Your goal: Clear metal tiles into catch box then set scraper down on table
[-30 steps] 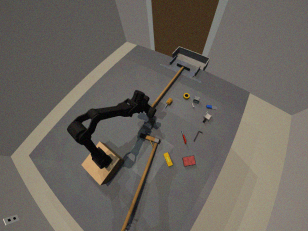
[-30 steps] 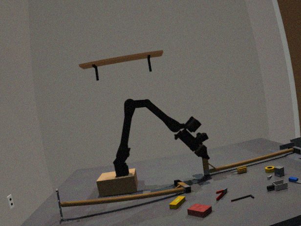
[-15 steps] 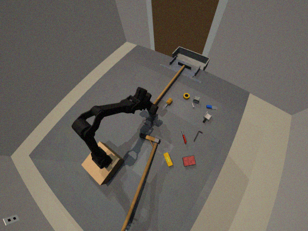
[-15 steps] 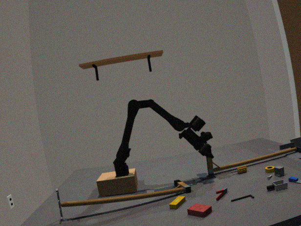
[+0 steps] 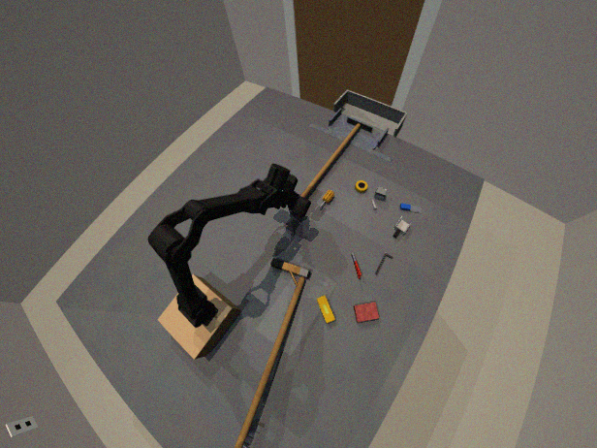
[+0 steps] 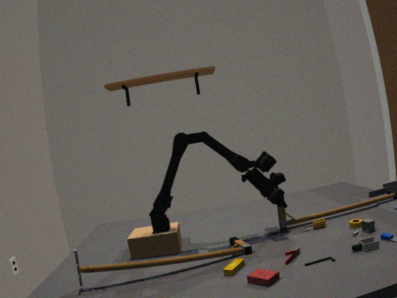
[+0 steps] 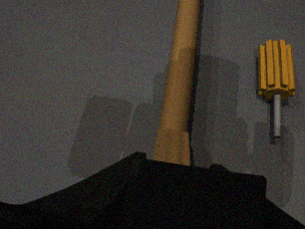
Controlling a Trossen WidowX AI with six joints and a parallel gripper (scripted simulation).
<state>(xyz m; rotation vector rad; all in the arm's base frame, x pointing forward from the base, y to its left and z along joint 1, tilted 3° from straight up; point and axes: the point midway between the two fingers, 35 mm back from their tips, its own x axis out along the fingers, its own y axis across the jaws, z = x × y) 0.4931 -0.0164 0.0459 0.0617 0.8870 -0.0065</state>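
My gripper is shut on the upright wooden grip of the long scraper. The grip stands nearly upright, its dark foot at or just above the table. The pole runs away to the far end, where its dark blade is at the box-side end of the steel bench plate, by the catch box's opening. The catch box has a pale floor and grey walls. I can make out no metal tile on the plate; the blade hides part of it. The fingertips are hidden in the wrist view.
A second long-poled tool lies in front. Right of the scraper are a yellow-handled screwdriver, a yellow ring, red pliers, a hex key, a yellow block and a red block.
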